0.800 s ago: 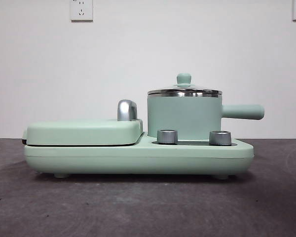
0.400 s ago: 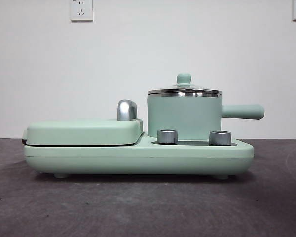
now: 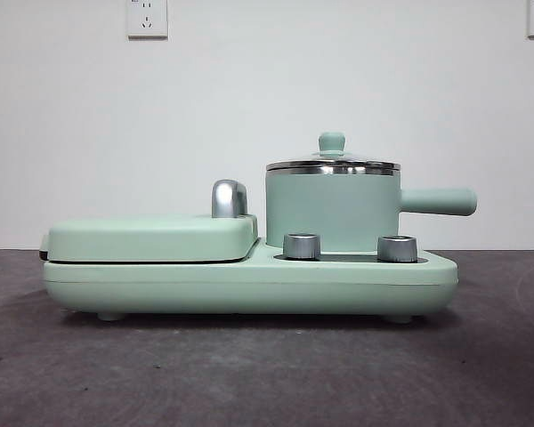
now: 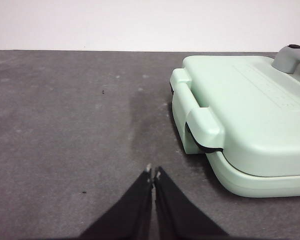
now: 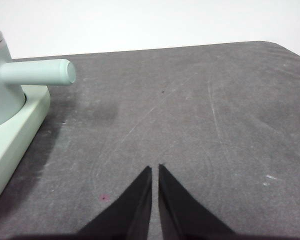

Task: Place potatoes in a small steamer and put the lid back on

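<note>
Front view shows the small steamer (image 3: 332,212) standing on the right half of a mint-green appliance base (image 3: 249,280), with the lid (image 3: 332,162) seated on its steel rim and the knob pointing up. To the left of the steamer lies the flat griddle cover (image 3: 151,238), closed, with a chrome handle (image 3: 229,198) between the two. Two metal dials (image 3: 302,245) sit just in front of the steamer. No potato shows anywhere, and the steamer's opaque wall hides whatever is inside, so its contents cannot be told. Neither arm appears in this view.

Left wrist view shows the left gripper (image 4: 153,174) hanging over bare table (image 4: 65,125), beside the griddle end of the base and well apart from the steamer; its fingers are pressed nearly together and hold nothing.

Right wrist view shows the right gripper (image 5: 155,170) over the table on the handle side of the steamer, the straight side handle (image 5: 37,71) pointing toward it; its fingers are likewise all but closed and empty.

The main risk is likely the small rounded knob: a pinch placed off-centre could let the glass lid slip and drop against the steel rim. An arm coming in low from the side could also knock the protruding handle and turn the steamer on its base.
</note>
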Action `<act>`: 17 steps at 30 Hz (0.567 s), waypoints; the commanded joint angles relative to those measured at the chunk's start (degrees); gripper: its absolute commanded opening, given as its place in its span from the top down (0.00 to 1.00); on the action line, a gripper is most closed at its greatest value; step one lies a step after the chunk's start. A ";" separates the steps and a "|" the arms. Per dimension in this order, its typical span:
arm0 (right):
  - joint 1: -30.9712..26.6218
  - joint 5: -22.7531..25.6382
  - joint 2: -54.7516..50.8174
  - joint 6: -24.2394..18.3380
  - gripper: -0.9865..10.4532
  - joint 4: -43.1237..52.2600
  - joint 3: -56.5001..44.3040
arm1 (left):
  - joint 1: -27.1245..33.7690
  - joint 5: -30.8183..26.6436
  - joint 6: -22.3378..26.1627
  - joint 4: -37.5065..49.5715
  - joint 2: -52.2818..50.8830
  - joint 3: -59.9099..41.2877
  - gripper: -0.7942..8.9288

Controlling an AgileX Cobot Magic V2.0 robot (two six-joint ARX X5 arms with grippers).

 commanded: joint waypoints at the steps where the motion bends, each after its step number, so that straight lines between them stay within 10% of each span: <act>1: -0.09 0.04 -0.04 -0.66 0.90 0.17 -0.28 | -0.11 -0.22 0.55 0.02 -0.02 -1.09 0.91; 17: -0.07 0.04 -0.04 -0.66 0.90 0.24 -0.28 | -0.04 -0.22 0.55 0.02 -0.02 -1.09 0.91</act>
